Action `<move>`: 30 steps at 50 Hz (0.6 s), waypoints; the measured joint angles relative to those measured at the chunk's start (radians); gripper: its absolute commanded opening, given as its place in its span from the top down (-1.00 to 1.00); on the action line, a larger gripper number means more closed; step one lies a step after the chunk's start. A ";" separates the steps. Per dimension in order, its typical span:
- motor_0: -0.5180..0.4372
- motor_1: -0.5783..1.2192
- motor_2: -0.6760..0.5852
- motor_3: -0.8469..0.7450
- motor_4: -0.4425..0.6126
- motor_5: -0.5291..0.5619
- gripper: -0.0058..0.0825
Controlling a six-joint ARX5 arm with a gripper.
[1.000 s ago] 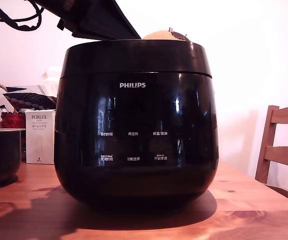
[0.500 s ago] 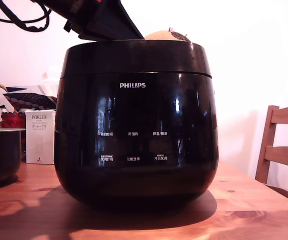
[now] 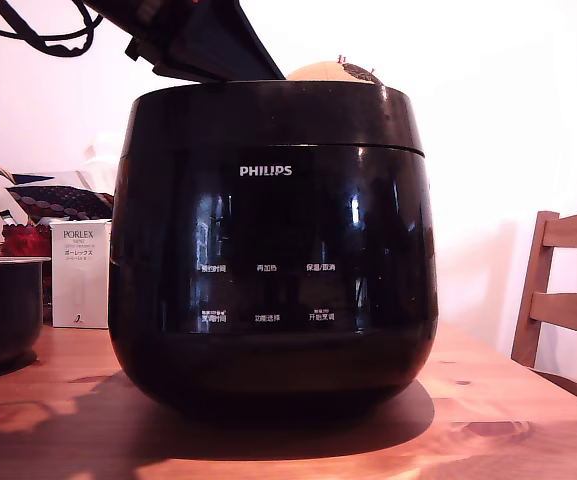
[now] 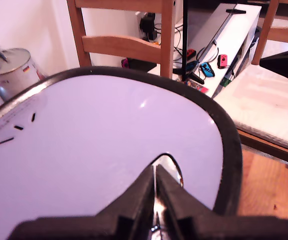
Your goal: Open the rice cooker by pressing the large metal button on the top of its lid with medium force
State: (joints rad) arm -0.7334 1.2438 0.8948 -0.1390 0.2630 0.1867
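**One press pending: lid closed, fingertips over the button**

One rice cooker [image 3: 273, 260] stands at the middle of the wooden table [image 3: 508, 400], its PHILIPS logo [image 3: 265, 171] facing the exterior camera. The lid [image 3: 268, 115] sits flush on the body, its seam level all round, so the opening step is judged not yet accomplished. The arm [image 3: 193, 40] descends from about 11 o'clock of the cooker in the exterior view and meets the lid's top edge. In the wrist view the gripper [image 4: 155, 192] has its jaws drawn together with only a thin slit between, holding nothing; its tips lie over the metal button [image 4: 172, 167], a small bright oval near the rim of the glare-whitened lid top. Whether the tips already bear on the button cannot be told. Remaining, by judgement: a firm downward push until the latch releases and the lid springs up. A dark pot [image 3: 3, 310] and a white PORLEX box [image 3: 80, 272] stand at 9 o'clock of the cooker; a wooden chair [image 3: 563, 290] at 3 o'clock.
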 measured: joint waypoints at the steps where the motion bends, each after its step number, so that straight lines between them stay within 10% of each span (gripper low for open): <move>1: 0.000 0.000 0.000 -0.001 0.000 0.000 0.92; 30: -0.005 -0.012 0.007 -0.043 -0.023 0.000 0.92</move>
State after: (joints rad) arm -0.7380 1.2320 0.9016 -0.1818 0.2401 0.1871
